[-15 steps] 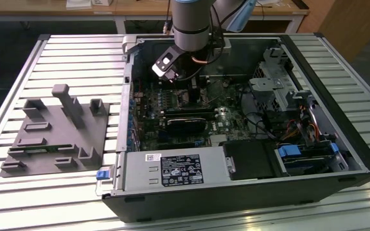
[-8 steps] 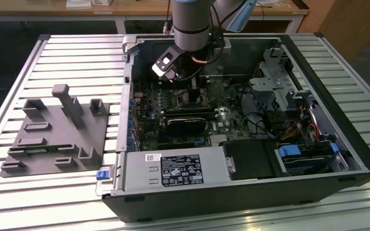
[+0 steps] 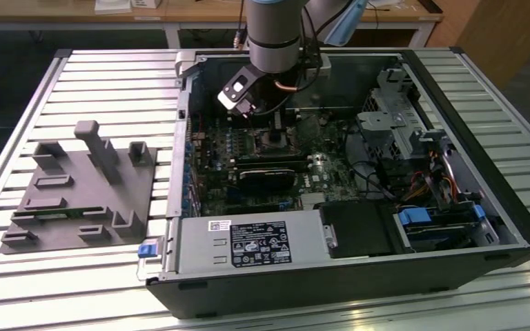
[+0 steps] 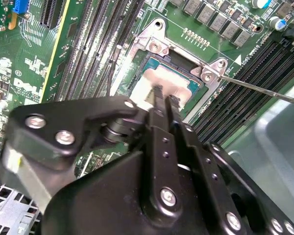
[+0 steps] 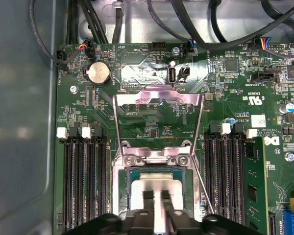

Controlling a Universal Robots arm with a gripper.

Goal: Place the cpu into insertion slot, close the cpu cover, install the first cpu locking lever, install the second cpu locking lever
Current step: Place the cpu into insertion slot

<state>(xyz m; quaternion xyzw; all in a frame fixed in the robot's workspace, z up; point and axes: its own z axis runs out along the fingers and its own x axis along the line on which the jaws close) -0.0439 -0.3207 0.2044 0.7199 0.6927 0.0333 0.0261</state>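
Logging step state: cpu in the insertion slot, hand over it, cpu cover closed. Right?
No. The cpu cover is open, swung back off the insertion slot, in the first wrist view. The cpu is in the slot, hand over it.

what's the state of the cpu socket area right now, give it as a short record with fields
gripper: low over the cpu, contact unclear
cpu: lying in the insertion slot, pale face up
cpu cover: open, swung up away from the slot
locking lever: thin rod slanting beside the slot, looks unlatched
progress: cpu appears to be in place; cover not closed
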